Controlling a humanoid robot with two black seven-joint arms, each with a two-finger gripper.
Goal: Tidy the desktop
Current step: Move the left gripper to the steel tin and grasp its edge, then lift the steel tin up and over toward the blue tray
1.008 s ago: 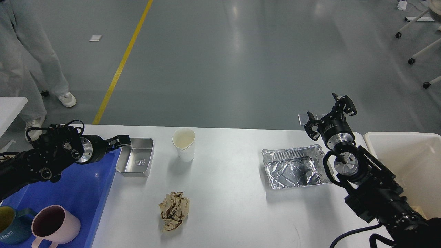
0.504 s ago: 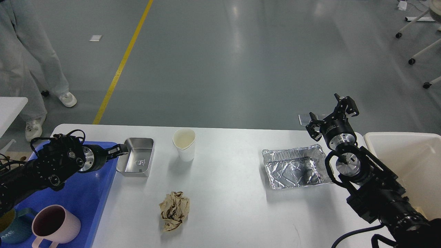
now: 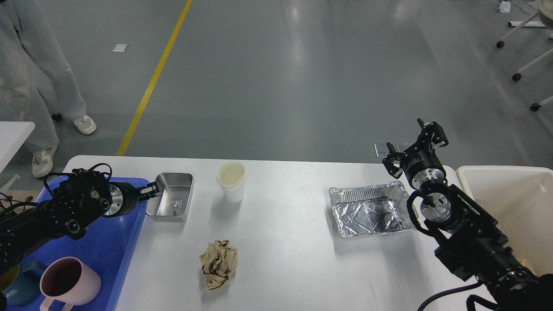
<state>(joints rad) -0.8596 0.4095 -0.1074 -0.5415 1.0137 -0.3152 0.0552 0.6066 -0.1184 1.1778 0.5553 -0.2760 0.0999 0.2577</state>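
Note:
The white desktop (image 3: 293, 250) holds a small steel box (image 3: 173, 199), a white paper cup (image 3: 231, 182), a crumpled ball of brown paper (image 3: 218, 263) and a crumpled foil container (image 3: 369, 209). My left gripper (image 3: 151, 190) is low at the steel box's left wall, touching or very near it. Its fingers are too small and dark to tell apart. My right gripper (image 3: 412, 144) is open and empty, raised over the table's far right edge, just behind the foil container.
A blue plastic tray (image 3: 103, 246) lies at the left edge under my left arm, with a pink mug (image 3: 69, 283) and a teal mug (image 3: 13, 291) at its front. A beige bin (image 3: 518, 190) stands off the right end. A person's legs (image 3: 39, 77) are at the far left.
My left gripper has dropped from above the steel box's back left corner down to its left wall. The box has not moved. The right gripper barely shifted.

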